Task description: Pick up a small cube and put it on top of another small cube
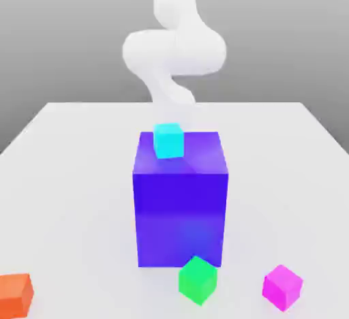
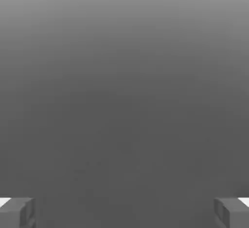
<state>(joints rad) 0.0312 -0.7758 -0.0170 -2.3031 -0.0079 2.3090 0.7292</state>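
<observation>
The small magenta-pink cube [image 1: 282, 286] lies on the white table near the front edge, at the exterior view's right. The white arm [image 1: 174, 45] rises behind the big blue-violet block [image 1: 180, 202], far back from that cube, and the block hides its lower end. In the hand view my gripper [image 2: 124, 212] is open: its two grey fingertips [image 2: 17, 212] stand wide apart with nothing but a plain grey backdrop between them.
A cyan cube [image 1: 168, 140] sits on top of the blue-violet block near its middle. A green cube [image 1: 198, 280] lies just in front of the block. An orange cube [image 1: 15, 294] sits at the front left corner of the table [image 1: 68, 174].
</observation>
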